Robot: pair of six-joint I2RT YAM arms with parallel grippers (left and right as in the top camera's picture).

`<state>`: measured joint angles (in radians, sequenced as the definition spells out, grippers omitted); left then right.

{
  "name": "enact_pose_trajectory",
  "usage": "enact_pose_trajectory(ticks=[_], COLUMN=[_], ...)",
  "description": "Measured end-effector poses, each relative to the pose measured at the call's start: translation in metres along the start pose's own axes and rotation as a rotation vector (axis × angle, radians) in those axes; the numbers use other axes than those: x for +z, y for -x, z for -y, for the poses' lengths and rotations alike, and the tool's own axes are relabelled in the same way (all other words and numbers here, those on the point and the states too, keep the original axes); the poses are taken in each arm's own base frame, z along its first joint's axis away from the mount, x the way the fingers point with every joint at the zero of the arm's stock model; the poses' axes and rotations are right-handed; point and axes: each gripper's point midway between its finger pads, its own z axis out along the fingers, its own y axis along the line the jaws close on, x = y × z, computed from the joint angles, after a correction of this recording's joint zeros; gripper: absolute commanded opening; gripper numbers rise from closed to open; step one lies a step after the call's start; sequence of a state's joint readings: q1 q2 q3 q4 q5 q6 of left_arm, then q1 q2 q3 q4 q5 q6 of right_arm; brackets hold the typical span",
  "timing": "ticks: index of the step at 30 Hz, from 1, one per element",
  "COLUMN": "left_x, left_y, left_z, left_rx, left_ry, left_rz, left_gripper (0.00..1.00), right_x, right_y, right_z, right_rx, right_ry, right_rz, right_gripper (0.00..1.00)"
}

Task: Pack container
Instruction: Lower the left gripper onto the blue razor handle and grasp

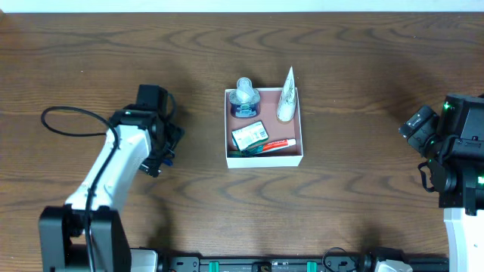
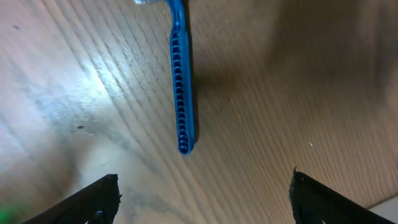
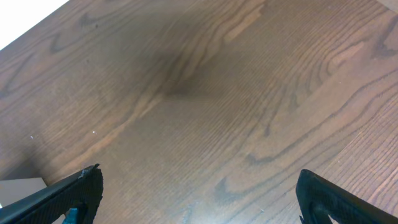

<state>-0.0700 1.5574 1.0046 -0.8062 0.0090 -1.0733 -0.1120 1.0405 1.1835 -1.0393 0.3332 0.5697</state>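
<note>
Open worktop [image 1: 363, 60] is ringing the container [image 1: 264, 160], lying at 3 o'clock from the released left tool [image 2: 203, 186]; right tool [image 3: 199, 183] released.

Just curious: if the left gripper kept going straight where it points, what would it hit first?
Probably the ribbed blue plastic handle lying on the brown wooden table, straight ahead of the open left gripper. Depth is unclear, so it may touch bare wood just short of it.

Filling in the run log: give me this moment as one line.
left tool open over blue ribbed handle | right tool open, empty | container holds toiletries
</note>
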Motion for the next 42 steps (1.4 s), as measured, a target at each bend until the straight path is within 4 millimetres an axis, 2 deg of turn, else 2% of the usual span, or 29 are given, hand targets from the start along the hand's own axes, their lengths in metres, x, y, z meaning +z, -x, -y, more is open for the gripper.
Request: enact_pose_trajectory(ticks=[14, 22, 32, 39, 42], left_x=[0.007, 0.027, 0.031, 0.059, 0.061], left_y=[0.019, 0.015, 0.015, 0.016, 0.018], left_z=[-0.005, -0.021, -0.017, -0.016, -0.015], left_rx=[-0.059, -0.052, -0.047, -0.048, -0.049], left_ry=[-0.051, -0.047, -0.069, -0.027, -0.020], left_rz=[-0.073, -0.096, -0.094, -0.116, -0.112], left_gripper=[0.87, 0.86, 0.86, 0.86, 0.86], right_x=[0.000, 0.000, 0.000, 0.000, 0.000], right_y=[0.000, 0.000, 0.000, 0.000, 0.000], right_z=[0.000, 0.000, 0.000, 0.000, 0.000], right_rx=[0.000, 0.000, 0.000, 0.000, 0.000], right_ry=[0.000, 0.000, 0.000, -0.001, 0.000], right_rz=[0.000, 0.000, 0.000, 0.000, 0.000], right_gripper=[0.99, 0.99, 0.99, 0.99, 0.99])
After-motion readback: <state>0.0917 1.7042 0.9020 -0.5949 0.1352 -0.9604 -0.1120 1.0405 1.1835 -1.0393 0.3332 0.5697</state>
